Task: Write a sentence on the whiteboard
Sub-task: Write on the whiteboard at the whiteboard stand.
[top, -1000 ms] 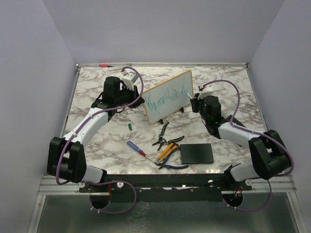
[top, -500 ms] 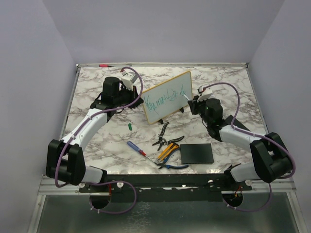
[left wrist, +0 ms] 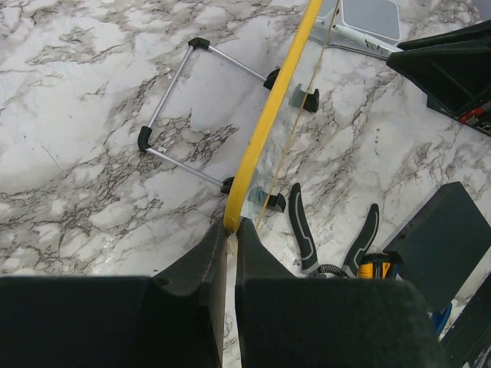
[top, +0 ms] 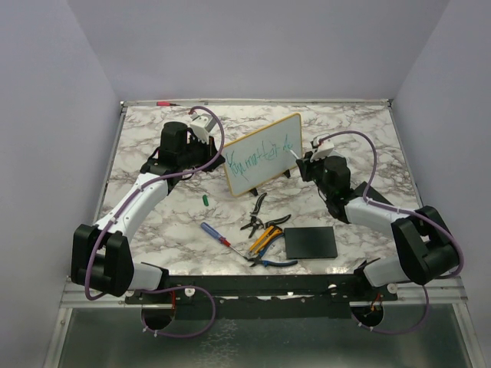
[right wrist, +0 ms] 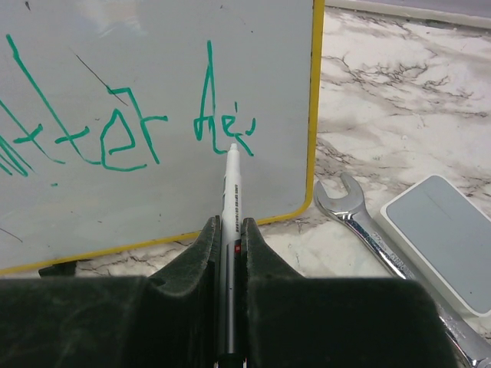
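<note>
**Writing station, seen from the near side.** The whiteboard (top: pixel 261 153) stands propped on a wire stand (left wrist: pixel 184 100) toward the back centre of the marble worktop (top: pixel 153 222), between the two arms. The left arm's fingers (left wrist: pixel 207 261) pinch its yellow frame at the left end. The right arm's fingers (right wrist: pixel 201 253) pinch a white marker (right wrist: pixel 229 180), its tip touching the board at the last green strokes of the sentence (right wrist: pixel 115 138). A wrench (right wrist: pixel 357 218) and a grey-blue block (right wrist: pixel 437 230) lie beside the board's right corner. Pliers (top: pixel 258 204), a screwdriver (top: pixel 215 232) and a black pad (top: pixel 310 242) lie nearer the arm bases.
</note>
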Tool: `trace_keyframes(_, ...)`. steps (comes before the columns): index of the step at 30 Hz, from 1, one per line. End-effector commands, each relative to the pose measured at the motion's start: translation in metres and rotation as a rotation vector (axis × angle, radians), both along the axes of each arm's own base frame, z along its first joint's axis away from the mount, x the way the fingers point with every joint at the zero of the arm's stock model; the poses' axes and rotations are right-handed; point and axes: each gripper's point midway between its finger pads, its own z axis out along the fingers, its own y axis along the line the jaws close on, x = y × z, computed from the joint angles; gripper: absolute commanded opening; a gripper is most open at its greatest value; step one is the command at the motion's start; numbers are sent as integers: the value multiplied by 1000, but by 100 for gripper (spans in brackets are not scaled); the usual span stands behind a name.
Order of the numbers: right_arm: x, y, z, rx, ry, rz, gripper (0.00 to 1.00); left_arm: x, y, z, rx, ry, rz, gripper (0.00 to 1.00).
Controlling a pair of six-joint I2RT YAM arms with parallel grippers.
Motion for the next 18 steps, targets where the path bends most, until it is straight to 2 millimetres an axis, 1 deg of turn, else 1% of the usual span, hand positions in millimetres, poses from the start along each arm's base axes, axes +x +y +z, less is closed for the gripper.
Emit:
trace_keyframes(1,7,5,6,-4,-30,11,1,3,3,5,18,-44,9,3)
trace_keyframes(18,15,4,12,-8,-57,-13,1,2,2,4,19,-40,4,3)
